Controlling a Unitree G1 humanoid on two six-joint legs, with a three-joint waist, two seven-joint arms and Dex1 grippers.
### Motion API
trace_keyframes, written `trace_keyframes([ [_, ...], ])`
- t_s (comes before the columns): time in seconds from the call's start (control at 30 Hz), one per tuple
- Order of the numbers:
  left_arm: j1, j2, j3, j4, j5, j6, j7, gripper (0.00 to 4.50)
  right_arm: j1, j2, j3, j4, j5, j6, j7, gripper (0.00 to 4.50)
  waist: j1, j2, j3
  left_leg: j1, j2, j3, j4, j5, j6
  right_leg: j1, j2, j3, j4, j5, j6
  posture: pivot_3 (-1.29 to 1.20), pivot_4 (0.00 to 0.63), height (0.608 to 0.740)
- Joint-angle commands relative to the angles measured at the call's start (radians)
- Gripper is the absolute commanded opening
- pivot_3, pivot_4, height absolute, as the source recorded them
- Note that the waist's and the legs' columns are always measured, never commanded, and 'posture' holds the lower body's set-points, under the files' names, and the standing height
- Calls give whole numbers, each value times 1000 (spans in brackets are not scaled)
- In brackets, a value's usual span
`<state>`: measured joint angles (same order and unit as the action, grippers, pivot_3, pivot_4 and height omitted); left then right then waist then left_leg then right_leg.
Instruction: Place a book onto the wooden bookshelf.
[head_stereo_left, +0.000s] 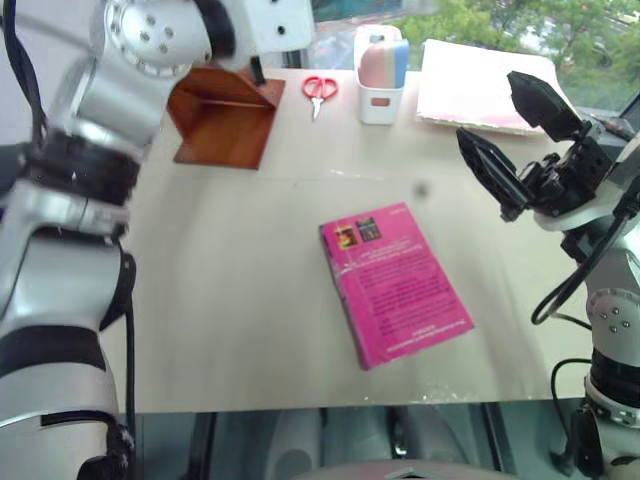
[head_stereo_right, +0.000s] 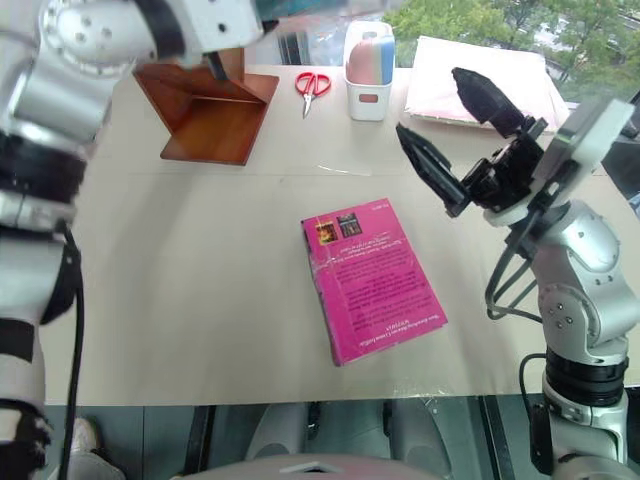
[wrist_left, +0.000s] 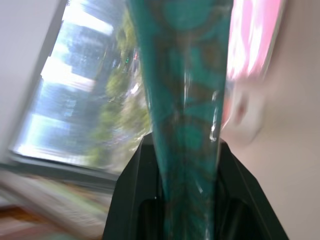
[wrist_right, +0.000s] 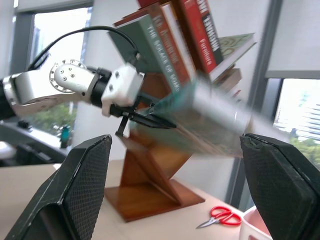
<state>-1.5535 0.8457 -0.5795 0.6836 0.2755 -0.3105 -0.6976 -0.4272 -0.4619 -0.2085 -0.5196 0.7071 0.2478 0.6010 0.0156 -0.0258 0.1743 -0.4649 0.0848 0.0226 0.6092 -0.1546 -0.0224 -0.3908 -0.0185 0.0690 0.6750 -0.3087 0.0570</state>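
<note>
The teal-green book (wrist_left: 185, 75) is clamped between my left gripper's (wrist_left: 185, 150) black fingers (wrist_left: 132, 200). From the right wrist view, the left gripper (wrist_right: 145, 119) holds the book (wrist_right: 210, 117) by one edge, tilted, in front of the wooden bookshelf (wrist_right: 150, 175). That shelf's slanted boards carry several other books. I cannot tell whether the teal book touches the shelf. The bookshelf's base (head_stereo_left: 225, 120) stands at the table's far left. My right gripper (head_stereo_left: 487, 107) hangs open and empty above the table's right side, pointing toward the shelf.
A magenta-pink book (head_stereo_left: 395, 285) lies flat mid-table. Red scissors (head_stereo_left: 320, 88) and a white pen holder (head_stereo_left: 380, 75) sit at the back, right of the shelf. A pink-and-white stack of sheets (head_stereo_left: 470, 85) lies at the back right.
</note>
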Motion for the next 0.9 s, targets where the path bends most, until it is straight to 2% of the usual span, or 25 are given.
trace_keyframes([
  [0.03, -142, -30, -54, 262, 200, -154, 41, 975, -6, 8, -3, -23, -18, -28, -19, 4217, -1, 0, 0, -3, 0, 0, 0, 0, 0, -3, 0, 0, 0, 0, 0, 0, 150, 740],
  [0.2, -228, -75, -73, 490, 308, -182, 48, 975, -21, 12, 1, -1, -54, -40, -33, 4217, -11, 1, 1, -4, 0, 0, 0, 0, 0, -6, 0, 0, 4, 0, 0, 0, 150, 740],
  [0.33, -226, -80, -85, 609, 374, -114, 92, 975, -79, 6, -1, 48, -104, -64, -43, 4217, -22, 1, 2, -4, 0, 0, 0, 0, 1, -6, 0, 0, 4, 0, 0, 0, 150, 740],
  [0.9, -202, -28, -55, 669, 445, 10, 74, 975, -69, -75, 62, 118, -201, -68, 69, 4217, -25, 1, 2, -5, 0, 0, 3, 0, 0, -6, 0, 0, 7, 0, 1, 0, 150, 740],
])
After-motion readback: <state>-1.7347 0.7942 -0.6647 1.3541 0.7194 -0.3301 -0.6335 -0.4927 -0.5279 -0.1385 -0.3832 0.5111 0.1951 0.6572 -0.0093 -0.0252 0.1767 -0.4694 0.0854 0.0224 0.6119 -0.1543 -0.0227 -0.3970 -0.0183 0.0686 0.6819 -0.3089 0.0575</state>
